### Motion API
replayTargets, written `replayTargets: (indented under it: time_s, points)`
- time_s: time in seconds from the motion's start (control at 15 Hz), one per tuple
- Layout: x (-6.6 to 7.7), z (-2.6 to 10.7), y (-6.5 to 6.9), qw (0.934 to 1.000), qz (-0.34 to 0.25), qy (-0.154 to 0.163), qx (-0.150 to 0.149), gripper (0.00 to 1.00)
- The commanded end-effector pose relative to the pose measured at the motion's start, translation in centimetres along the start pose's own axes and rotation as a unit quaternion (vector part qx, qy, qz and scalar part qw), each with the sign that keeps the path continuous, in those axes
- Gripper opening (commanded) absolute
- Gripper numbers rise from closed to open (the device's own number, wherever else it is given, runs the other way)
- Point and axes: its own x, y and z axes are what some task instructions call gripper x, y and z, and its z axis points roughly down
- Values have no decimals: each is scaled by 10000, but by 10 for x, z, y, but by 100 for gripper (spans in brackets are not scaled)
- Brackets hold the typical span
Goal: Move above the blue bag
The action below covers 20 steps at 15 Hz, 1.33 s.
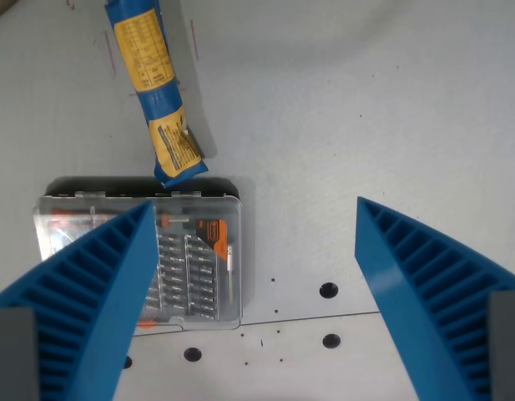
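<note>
The blue bag with yellow labels lies on the white table, running from the top edge of the wrist view down toward the middle left; its upper end is cut off by the frame. My gripper hangs open, its two blue ribbed fingers spread wide at the bottom corners. Nothing is between them. The bag is above and to the wrist view's left of the gap between the fingers.
A clear plastic screwdriver bit case lies just below the bag's lower end, partly hidden by the left finger. Several dark holes dot the white table near the bottom. Faint red pen marks sit beside the bag.
</note>
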Motion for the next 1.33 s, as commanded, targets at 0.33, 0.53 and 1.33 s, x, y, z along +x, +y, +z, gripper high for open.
replayTargets:
  time_s: [0.33,0.53,1.33]
  points:
    - [0,-2,0,10000,0,20,2,100]
    - [0,0,-1,10000,-23,20,-3,100]
    - [5,31,-14,9995,-252,199,-81,100]
